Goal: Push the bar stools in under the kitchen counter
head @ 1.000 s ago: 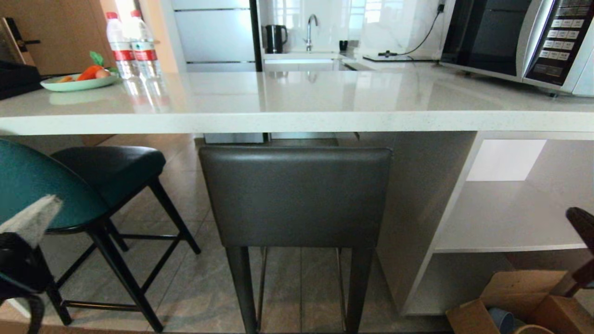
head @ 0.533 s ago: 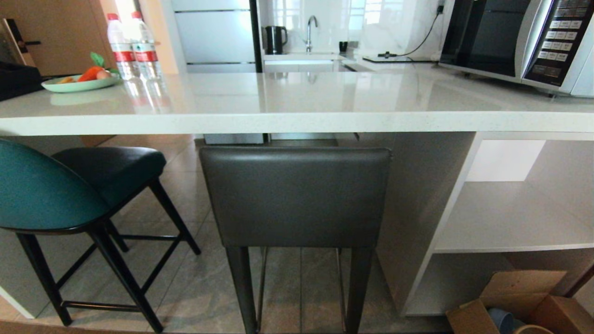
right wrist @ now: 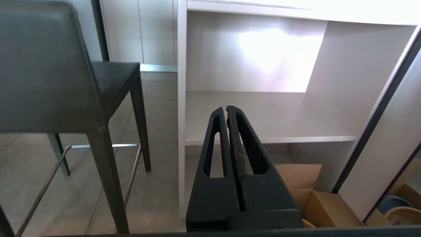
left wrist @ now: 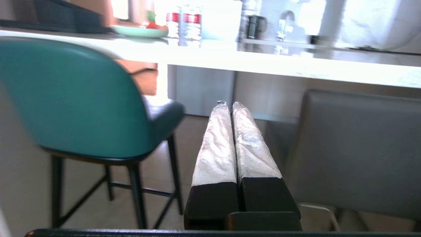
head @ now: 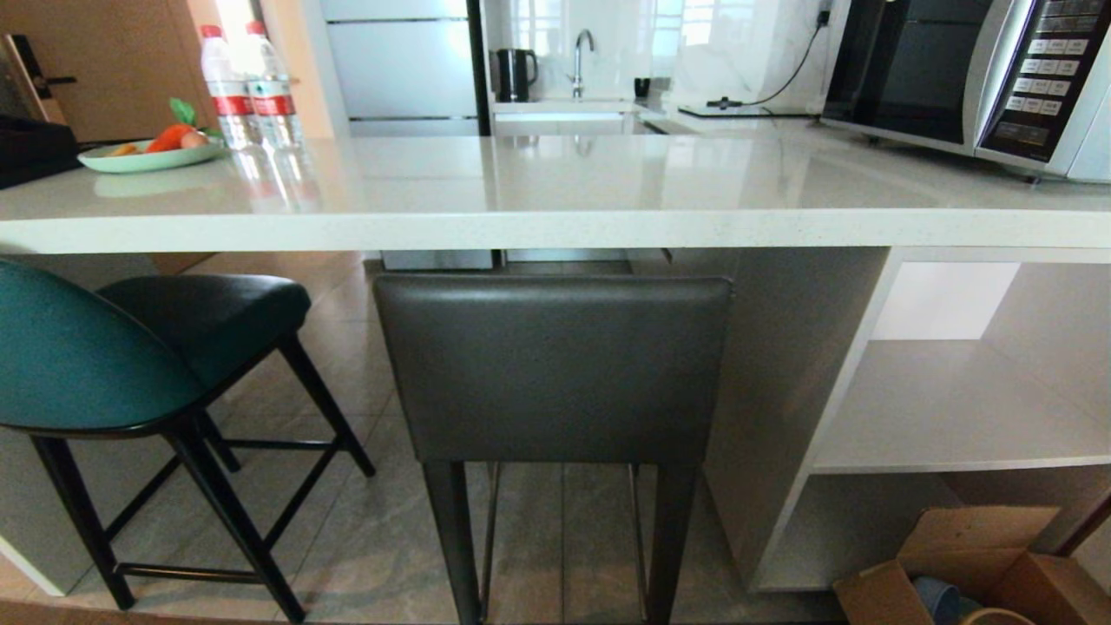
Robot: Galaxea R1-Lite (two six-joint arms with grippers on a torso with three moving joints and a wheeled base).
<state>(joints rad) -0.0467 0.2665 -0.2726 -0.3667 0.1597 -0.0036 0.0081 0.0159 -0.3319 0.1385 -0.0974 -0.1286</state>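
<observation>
Kitchen desk (head: 555, 227) overhangs both stools. Left hand (left wrist: 229, 107) clenched, empty, aimed between teal stool (left wrist: 65, 98) and grey stool (left wrist: 358, 148). Right hand (right wrist: 227, 110) clenched, empty, facing shelf (right wrist: 263, 115); grey stool beside it. Both seats appear tucked.

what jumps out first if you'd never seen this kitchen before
The dark grey stool fills the middle of the head view, its rectangular back just below the edge of the glossy white kitchen counter. To its left stands the teal stool, turned at an angle. A microwave sits at the counter's far right, with water bottles and a plate of produce at its far left.
</observation>
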